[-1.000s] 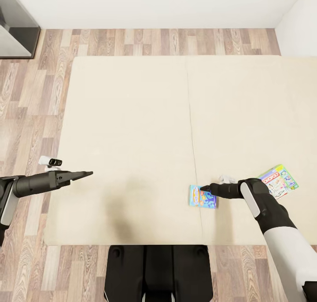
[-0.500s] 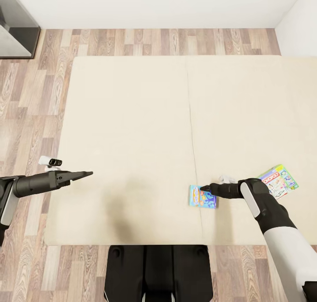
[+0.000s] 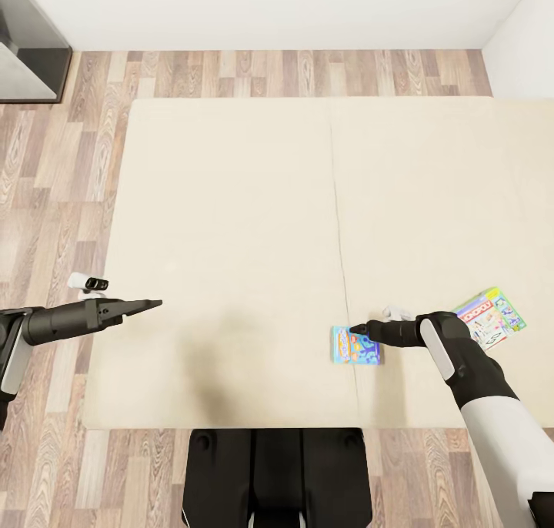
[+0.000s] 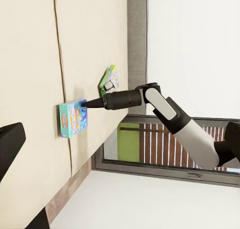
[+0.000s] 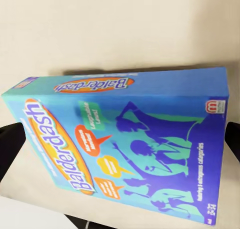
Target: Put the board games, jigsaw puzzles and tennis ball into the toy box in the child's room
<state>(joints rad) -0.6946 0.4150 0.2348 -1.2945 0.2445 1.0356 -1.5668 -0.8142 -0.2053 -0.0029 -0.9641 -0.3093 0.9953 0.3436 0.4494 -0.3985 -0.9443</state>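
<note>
Directly under the right pincer (image 3: 355, 329), whose fingers spread open, lies the blue board game (image 3: 355, 346) on the bed (image 3: 231, 205).

Right gripper (image 3: 354, 329) tip over blue board game (image 3: 355, 345) on bed (image 3: 231, 205). White-and-green board game (image 3: 492, 317) lies beyond right forearm. Left gripper (image 3: 156, 304) hovers above mattress.
</note>
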